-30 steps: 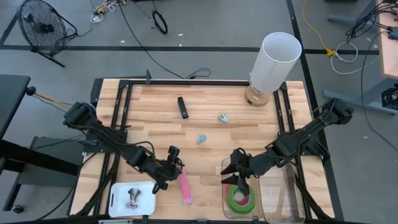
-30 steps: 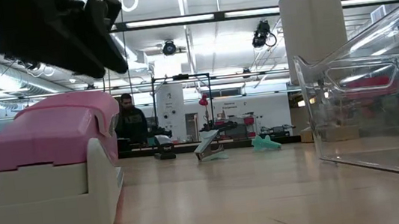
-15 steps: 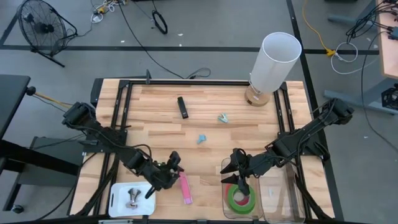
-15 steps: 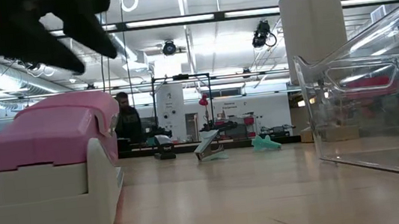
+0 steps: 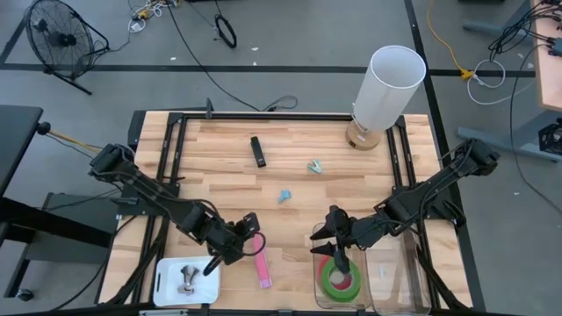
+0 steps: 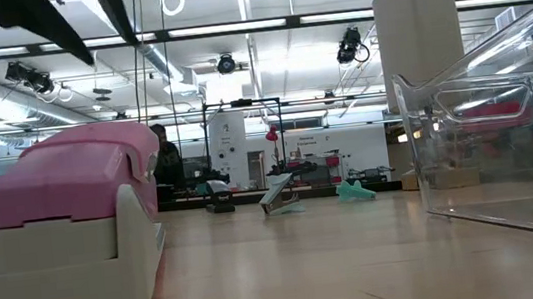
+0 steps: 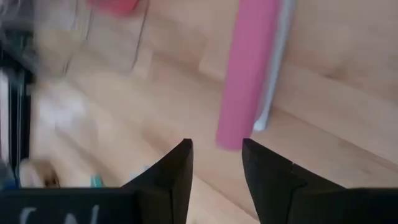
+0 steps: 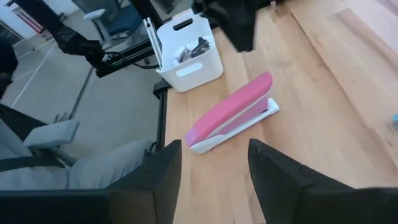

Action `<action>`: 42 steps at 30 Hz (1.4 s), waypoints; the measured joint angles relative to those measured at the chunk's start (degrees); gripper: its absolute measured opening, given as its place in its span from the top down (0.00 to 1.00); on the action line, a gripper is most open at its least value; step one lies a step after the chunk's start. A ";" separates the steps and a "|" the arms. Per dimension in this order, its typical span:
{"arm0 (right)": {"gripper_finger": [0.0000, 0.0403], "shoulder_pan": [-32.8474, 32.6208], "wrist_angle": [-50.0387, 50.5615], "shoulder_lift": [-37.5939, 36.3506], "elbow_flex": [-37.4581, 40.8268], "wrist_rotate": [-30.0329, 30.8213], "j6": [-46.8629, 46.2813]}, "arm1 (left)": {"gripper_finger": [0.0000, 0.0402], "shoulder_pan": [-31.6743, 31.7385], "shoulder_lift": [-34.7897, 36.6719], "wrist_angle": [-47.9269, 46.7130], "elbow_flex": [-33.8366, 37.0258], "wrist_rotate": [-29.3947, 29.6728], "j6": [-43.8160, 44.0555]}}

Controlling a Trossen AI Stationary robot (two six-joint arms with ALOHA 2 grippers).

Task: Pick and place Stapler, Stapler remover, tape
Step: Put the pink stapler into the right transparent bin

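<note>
While empty, left end effector (image 5: 248, 230) hangs beside the pink stapler (image 5: 262, 264).

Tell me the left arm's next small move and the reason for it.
Probably lower the left gripper onto the pink stapler and close. Its open fingers hang just short of the stapler's near end, nothing between them, and the stapler lies flat on the table beside the white bin, ungrasped.

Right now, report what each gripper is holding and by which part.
Nothing is held. The left gripper hangs open beside the pink stapler, which lies free on the table. The right gripper hovers open and empty above the clear bin.
</note>
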State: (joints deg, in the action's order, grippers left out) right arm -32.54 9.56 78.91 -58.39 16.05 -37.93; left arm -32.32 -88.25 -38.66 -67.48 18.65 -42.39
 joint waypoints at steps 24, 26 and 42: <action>0.54 -0.08 1.81 0.00 0.00 -0.50 5.76 | 0.65 -0.48 -10.50 -1.64 -9.86 -2.90 8.92; 0.54 -0.08 1.81 0.00 0.00 -0.48 6.08 | 0.65 -0.48 -10.51 -1.37 -9.86 -3.32 10.99; 0.54 -0.08 1.81 0.00 0.00 -0.48 6.03 | 0.61 -0.57 -10.96 -1.95 -9.82 -5.41 21.18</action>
State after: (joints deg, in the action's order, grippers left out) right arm -32.62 11.38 78.91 -58.39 15.57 -31.90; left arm -32.89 -99.21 -40.61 -77.30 13.25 -21.21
